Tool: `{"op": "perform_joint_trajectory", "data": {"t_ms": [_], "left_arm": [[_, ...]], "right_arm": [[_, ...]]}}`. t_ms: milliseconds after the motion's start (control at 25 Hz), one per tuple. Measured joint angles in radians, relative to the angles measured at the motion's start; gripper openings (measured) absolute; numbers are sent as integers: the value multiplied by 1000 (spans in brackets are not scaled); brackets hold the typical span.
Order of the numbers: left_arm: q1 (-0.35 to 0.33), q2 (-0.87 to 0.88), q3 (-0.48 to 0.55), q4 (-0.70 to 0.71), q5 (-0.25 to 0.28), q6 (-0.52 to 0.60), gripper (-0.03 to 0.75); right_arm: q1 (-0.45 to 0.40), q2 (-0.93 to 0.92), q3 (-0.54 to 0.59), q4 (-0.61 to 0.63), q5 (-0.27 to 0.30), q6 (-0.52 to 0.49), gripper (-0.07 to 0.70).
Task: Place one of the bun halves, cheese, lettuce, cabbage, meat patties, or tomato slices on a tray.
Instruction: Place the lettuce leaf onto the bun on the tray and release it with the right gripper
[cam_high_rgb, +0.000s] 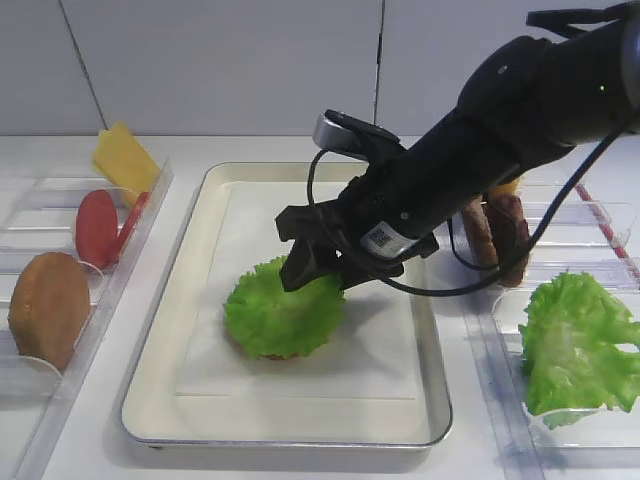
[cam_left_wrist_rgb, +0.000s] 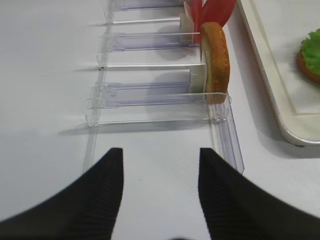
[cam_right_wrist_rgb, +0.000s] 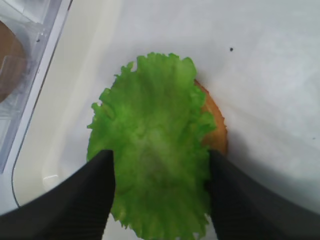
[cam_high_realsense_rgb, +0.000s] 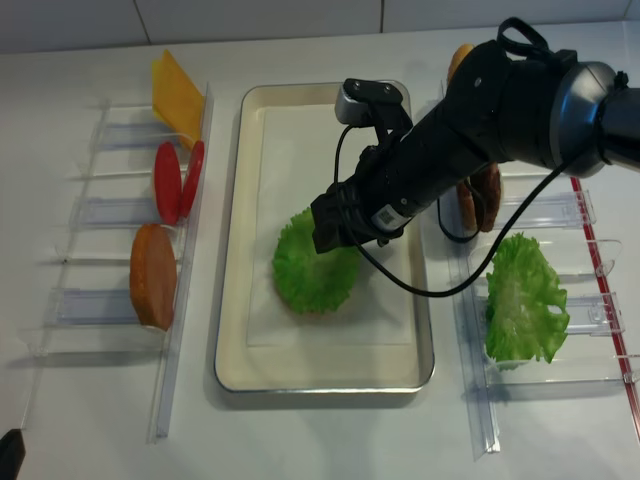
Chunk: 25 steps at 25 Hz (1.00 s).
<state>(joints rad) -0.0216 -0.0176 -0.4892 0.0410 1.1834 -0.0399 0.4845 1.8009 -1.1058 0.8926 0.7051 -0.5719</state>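
— White counter and pale wall panels fill the first high view. What sits at centre?

— The tray (cam_high_rgb: 160, 400), with the lettuce (cam_high_rgb: 283, 312) lying on a bun half (cam_high_rgb: 285, 352) left of its middle. The right gripper (cam_high_rgb: 318, 268) hangs at the leaf's upper edge.

— And the right wrist view?

— Both dark fingers (cam_right_wrist_rgb: 85, 195) stand apart at the bottom, one on each side of the leaf, clamping nothing. A brown rim of bun shows at the leaf's right edge.

— Left wrist view?

— The left gripper (cam_left_wrist_rgb: 159, 187) fills the bottom, fingers spread over bare counter, with clear bins (cam_left_wrist_rgb: 150, 95) above.

— The second high view?

— Cheese (cam_high_realsense_rgb: 177, 97) upper left, tomato slices (cam_high_realsense_rgb: 177, 182) below it, meat patties (cam_high_realsense_rgb: 482, 200) at right, a lettuce heap (cam_high_realsense_rgb: 522, 300) lower right.
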Motion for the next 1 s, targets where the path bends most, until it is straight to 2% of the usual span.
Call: {"op": "perform_joint_trajectory", "data": {"t_ms": [520, 1000], "left_arm": [[0, 0, 0, 0, 0, 0, 322], [0, 0, 0, 0, 0, 0, 322]], "right_arm": [[0, -4, -47, -171, 67, 102, 424], [0, -4, -50, -206, 80, 112, 424]]}}
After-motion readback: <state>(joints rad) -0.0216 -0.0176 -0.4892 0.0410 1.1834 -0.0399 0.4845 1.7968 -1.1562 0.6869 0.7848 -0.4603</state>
